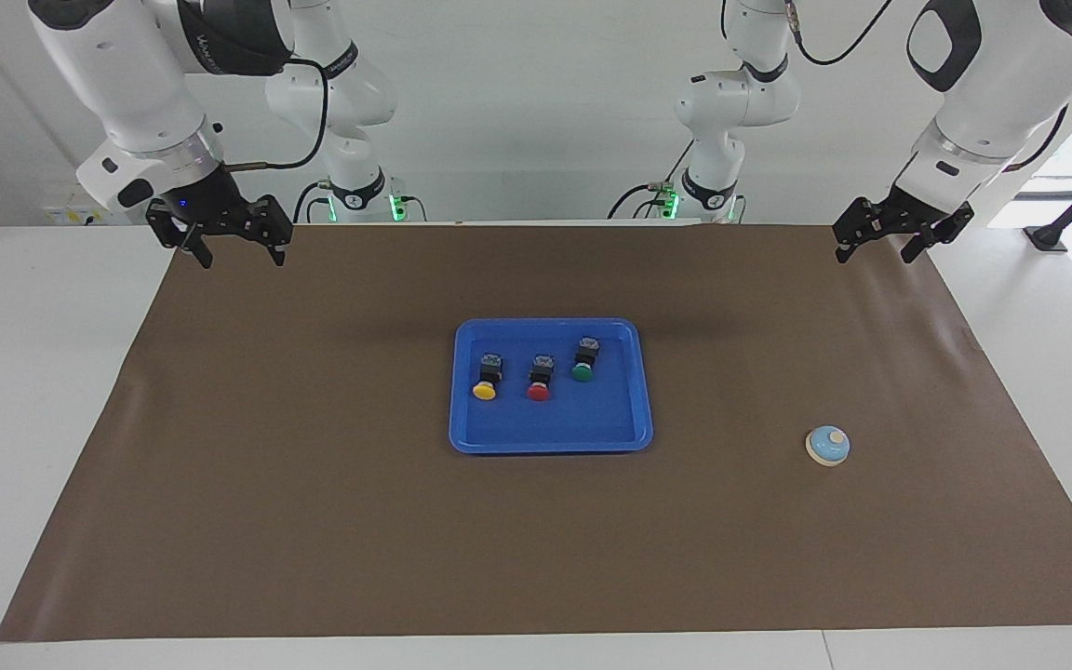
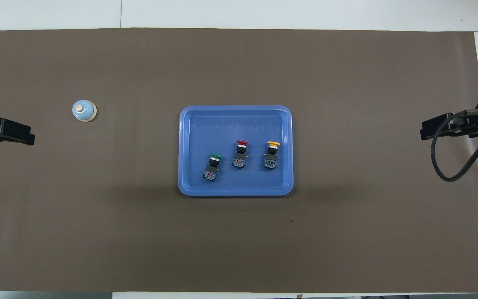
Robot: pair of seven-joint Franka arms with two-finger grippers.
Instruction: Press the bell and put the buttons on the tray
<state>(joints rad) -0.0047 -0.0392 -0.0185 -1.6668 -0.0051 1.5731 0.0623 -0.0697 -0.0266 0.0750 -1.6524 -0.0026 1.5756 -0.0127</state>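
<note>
Brown matting covers my table (image 1: 80, 391); at its centre the tray (image 1: 550, 437) already holds all three buttons (image 1: 538, 377). Bell (image 1: 827, 446) sits at ten o'clock from it. Left gripper (image 1: 890, 244) and right gripper (image 1: 234, 249) hang released, fingers empty.

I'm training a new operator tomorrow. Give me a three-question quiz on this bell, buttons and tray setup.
1. Multiple choice: where do the three buttons lie? A) on the brown mat B) in the tray C) beside the bell
2. True or false: the left gripper is pressing the bell.
3. Fill in: in the row of three, the middle cap is ____.

Key
1. B. The yellow button, red button and green button all lie in the tray.
2. False. It hangs with open jaws over the mat's edge near its base; the right gripper does likewise at its own end.
3. Red.
</note>
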